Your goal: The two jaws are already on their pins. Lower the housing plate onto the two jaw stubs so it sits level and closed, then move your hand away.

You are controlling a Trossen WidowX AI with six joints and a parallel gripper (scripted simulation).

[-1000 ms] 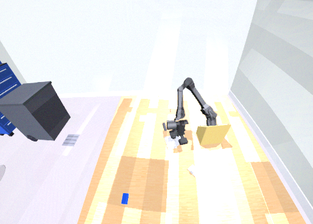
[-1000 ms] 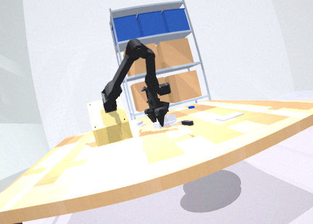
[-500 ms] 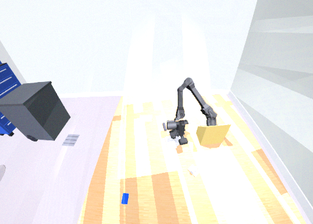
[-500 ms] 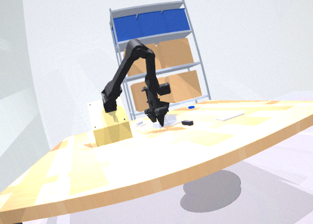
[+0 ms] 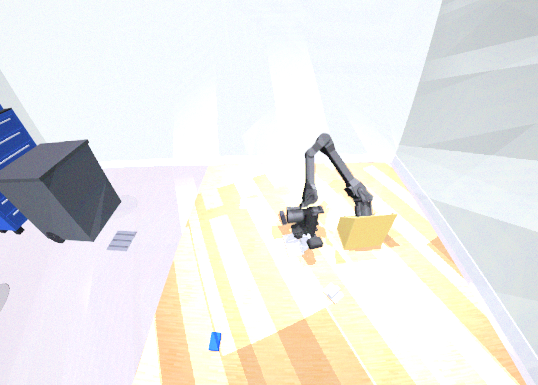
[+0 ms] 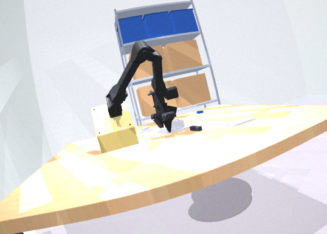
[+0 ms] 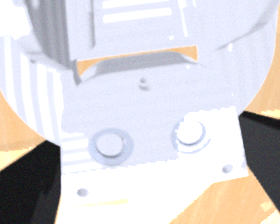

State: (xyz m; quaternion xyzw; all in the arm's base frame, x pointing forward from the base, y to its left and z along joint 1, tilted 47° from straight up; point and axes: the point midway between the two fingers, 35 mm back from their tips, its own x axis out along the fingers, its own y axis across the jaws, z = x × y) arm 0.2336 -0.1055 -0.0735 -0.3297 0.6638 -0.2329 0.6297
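The pale housing plate [image 7: 146, 112] fills the middle of the wrist view, and two round stub tops [image 7: 110, 145] [image 7: 189, 132] show in its holes. A wider rounded pale part [image 7: 258, 70] shows beyond its sides; individual jaws cannot be told apart. My gripper [image 7: 150, 130] [image 6: 165, 129] [image 5: 306, 237] is shut on the housing plate, with one black finger at each side edge. In the exterior view the fingertips are low at the white assembly [image 6: 178, 124], close to the table. Whether the plate is level or fully down on the stubs cannot be told; its underside is hidden.
A black block [image 6: 196, 128] lies near the assembly, with a flat white piece [image 6: 241, 121] farther off. A small white block [image 5: 335, 293] [image 6: 146, 129] and a blue block [image 5: 215, 341] [image 6: 199, 112] lie on the table. The arm stands by a yellow block [image 5: 365, 233] [image 6: 117, 140].
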